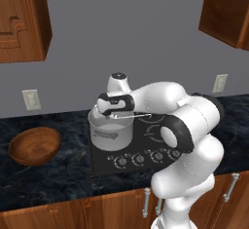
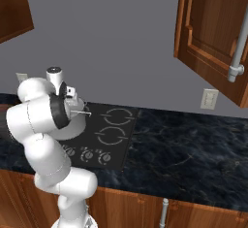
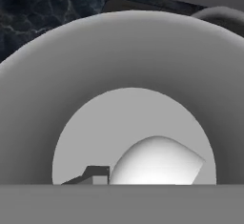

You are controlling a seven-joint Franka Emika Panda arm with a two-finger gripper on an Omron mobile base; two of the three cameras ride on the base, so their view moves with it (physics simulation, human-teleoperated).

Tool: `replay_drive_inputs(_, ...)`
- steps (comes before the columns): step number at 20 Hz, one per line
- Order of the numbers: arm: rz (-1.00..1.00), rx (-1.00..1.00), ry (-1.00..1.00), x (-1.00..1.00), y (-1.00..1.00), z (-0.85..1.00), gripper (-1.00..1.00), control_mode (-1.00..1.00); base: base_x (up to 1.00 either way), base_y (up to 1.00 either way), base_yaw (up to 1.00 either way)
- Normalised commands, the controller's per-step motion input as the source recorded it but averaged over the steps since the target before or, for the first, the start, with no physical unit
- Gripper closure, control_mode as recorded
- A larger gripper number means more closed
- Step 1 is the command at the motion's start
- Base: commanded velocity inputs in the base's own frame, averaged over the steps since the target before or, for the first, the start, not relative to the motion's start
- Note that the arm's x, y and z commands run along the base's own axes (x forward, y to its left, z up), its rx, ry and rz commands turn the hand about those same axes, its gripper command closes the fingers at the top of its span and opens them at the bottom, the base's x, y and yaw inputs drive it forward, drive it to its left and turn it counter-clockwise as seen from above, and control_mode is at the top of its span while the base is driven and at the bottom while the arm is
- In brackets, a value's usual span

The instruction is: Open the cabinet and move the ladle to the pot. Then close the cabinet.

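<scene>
My gripper (image 1: pixel 116 116) hangs just over the grey pot (image 1: pixel 110 136) on the cooktop, shut on the ladle. The ladle's thin pale handle (image 1: pixel 139 114) sticks out to the right of the fingers, and it also shows in the right base view (image 2: pixel 83 112). In the hand view, the ladle's round whitish head (image 3: pixel 155 162) hangs low inside the pot (image 3: pixel 119 51), over its flat bottom, beside one dark fingertip (image 3: pixel 93 174). High on the right, the reddish-brown cabinet door (image 2: pixel 210 28) with its silver bar handle (image 2: pixel 239 47) stands angled out from the wall. The inside of the cabinet is out of view.
A wooden bowl (image 1: pixel 34 145) sits on the dark counter left of the black cooktop (image 1: pixel 148 147). Another wall cabinet (image 1: pixel 19 18) hangs at the upper left. Wall outlets (image 1: pixel 31 99) (image 2: pixel 209 98) are on the grey backsplash. Low cabinets with silver handles (image 1: pixel 146 202) run under the counter.
</scene>
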Motion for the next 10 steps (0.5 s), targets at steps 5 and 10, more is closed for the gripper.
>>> replay_drive_inputs(5,0.03,0.0,0.04,0.31,0.1,-0.34,1.0,-1.0,0.0,0.0,0.0)
replay_drive_inputs(10,0.03,-0.01,0.03,0.02,0.18,-0.29,-1.0,-1.0,0.0,0.0,0.0)
